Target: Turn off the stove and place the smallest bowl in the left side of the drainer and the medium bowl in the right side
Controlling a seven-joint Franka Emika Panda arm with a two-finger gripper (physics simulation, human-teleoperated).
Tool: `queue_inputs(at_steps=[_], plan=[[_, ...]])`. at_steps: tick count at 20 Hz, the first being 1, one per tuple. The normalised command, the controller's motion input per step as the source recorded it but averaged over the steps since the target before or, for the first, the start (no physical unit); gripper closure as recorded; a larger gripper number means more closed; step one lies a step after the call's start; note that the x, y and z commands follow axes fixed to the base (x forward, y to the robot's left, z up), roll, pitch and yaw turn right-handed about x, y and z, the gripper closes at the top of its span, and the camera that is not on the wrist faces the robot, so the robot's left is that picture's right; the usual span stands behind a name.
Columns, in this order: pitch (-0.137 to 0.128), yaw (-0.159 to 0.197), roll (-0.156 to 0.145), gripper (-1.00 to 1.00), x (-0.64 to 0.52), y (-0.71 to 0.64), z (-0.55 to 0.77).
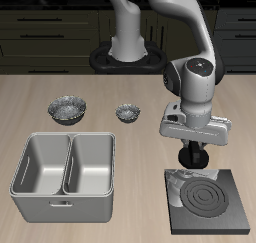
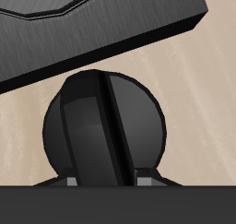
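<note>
the gripper (image 1: 192,159) hangs low over the back edge of the stove (image 1: 212,204), the black square hotplate at the table's (image 1: 130,97) front corner, with its coil (image 1: 206,199) dark. in the wrist view the round black knob (image 2: 104,129) with its raised bar running nearly upright fills the middle, and the stove's black slab (image 2: 111,25) lies just beyond it. the gripper's fingers (image 2: 74,183) show only as grey tips at the knob's near rim, one on each side of the bar; they look set narrow around it, but i cannot tell for sure whether they are pressing on it

the drainer (image 1: 64,175), a light grey tub split by a wall into two deep compartments, sits near the table's front edge, well apart from the stove. behind it, farther back on the table, stand two crinkled metal bowls: the medium bowl (image 1: 67,109) beyond the drainer's far corner, and the smallest bowl (image 1: 127,112) between that one and the arm. the black knob sits right under the gripper beside the stove, partly hidden
</note>
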Motion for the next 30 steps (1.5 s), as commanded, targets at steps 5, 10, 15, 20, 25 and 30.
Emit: queue_inputs(at_steps=[5, 10, 15, 20, 25, 30], plan=[[0.005, -0.040, 0.026, -1.00, -0.03, 0.01, 0.09], [-0.040, 0.026, 0.040, -1.00, -0.11, 0.03, 0.17], [-0.047, 0.056, 0.029, -1.00, -0.17, 0.01, 0.15], [-0.098, 0.145, -0.022, -1.00, -0.21, -0.11, 0.21], [-0.036, 0.167, -0.036, -1.00, -0.15, -0.18, 0.16], [-0.049, 0.192, -0.048, -1.00, -0.26, -0.23, 0.23]])
